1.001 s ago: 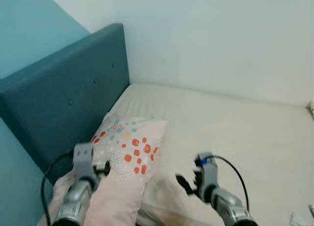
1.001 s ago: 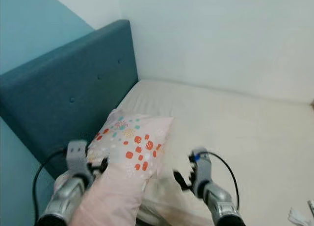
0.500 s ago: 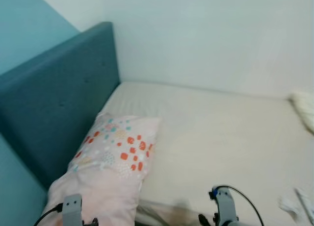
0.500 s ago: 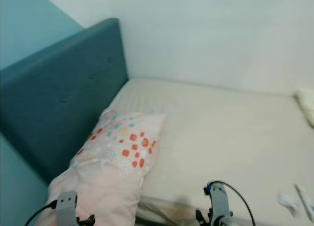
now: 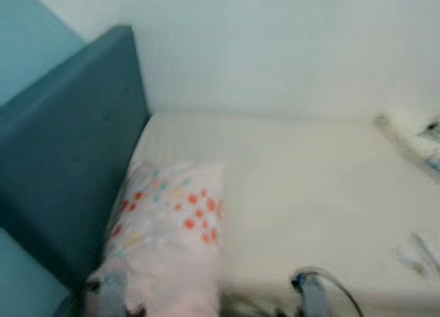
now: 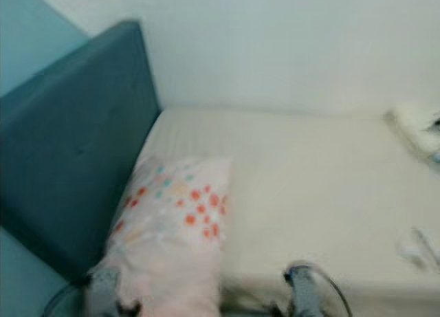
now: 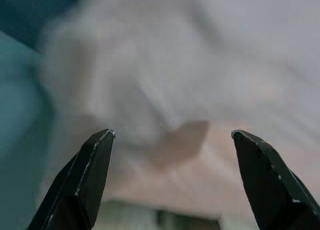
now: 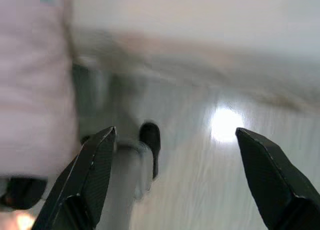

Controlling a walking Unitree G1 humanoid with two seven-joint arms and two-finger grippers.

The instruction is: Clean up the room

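A pink pillow (image 5: 172,234) with orange and teal spots lies on the bed (image 5: 309,193) at about eight o'clock in the head views, its long axis running from six to twelve o'clock, the patterned end pointing up toward the white wall (image 5: 275,49) and its left edge beside the blue headboard (image 5: 62,166). The near end of the pillow reaches the bed's front edge. At two o'clock a pale bundle of cloth (image 5: 412,135) sits at the far right of the mattress, and at four o'clock a small whitish item (image 5: 416,252) lies on the sheet, too blurred to name. The head views catch just the wrists of both arms at six o'clock; the wrist views add the fingers. The left tool (image 7: 172,177) has its two black fingers (image 7: 82,182) spread wide apart, with blurred pink pillow fabric before them and nothing between them. The right tool (image 8: 175,175) is likewise spread wide and holds nothing, looking down at a glossy pale floor (image 8: 210,190) with a bright light reflection, the pillow at one side, and a dark foot-like shape (image 8: 150,140) that is too blurred to identify.
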